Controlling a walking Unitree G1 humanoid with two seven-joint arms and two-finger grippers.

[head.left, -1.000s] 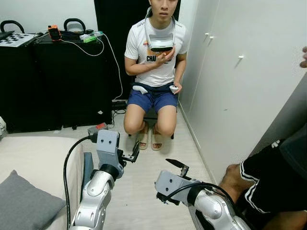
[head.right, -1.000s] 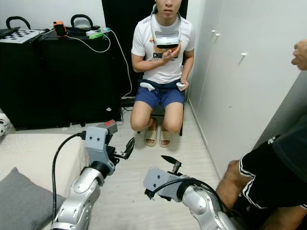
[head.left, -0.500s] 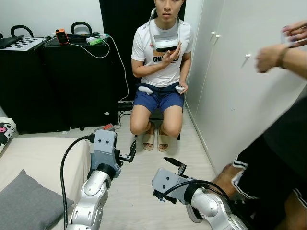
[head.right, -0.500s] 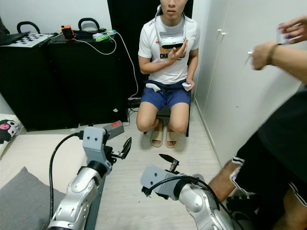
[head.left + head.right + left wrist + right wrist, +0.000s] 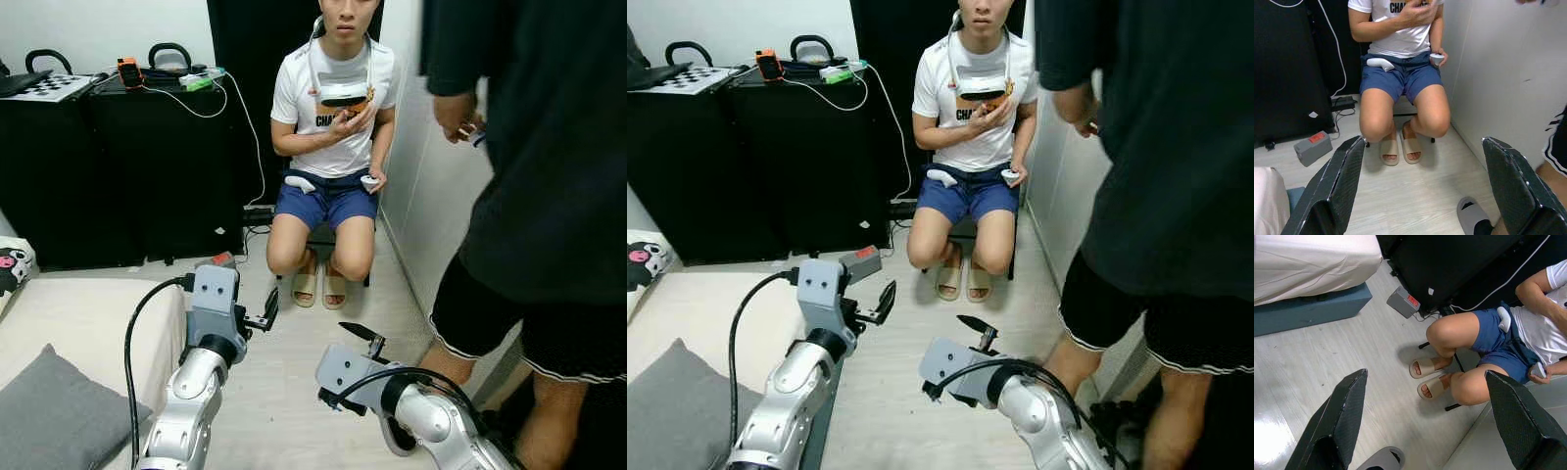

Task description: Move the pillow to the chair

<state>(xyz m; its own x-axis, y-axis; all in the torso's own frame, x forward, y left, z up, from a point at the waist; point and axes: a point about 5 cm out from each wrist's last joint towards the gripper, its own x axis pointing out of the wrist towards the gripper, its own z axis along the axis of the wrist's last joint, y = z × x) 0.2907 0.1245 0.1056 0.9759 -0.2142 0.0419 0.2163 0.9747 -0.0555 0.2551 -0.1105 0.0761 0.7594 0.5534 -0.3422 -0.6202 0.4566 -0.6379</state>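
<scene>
1. Since a second before, a standing person [image 5: 534, 176] had stepped in on the right, closing off the floor beside the wardrobe; before, only a hand and a knee showed there.
2. The left gripper [image 5: 266, 311] and right gripper [image 5: 361, 339] stayed raised over the floor, fingers spread and empty.
3. The pillow [image 5: 44, 416] lay untouched on the bed [image 5: 88, 318], at the robot's lower left.
4. The chair [image 5: 315, 238] was occupied by a seated person [image 5: 328, 147], so nothing of the task seemed done yet, and the way ahead looked tighter.
</scene>
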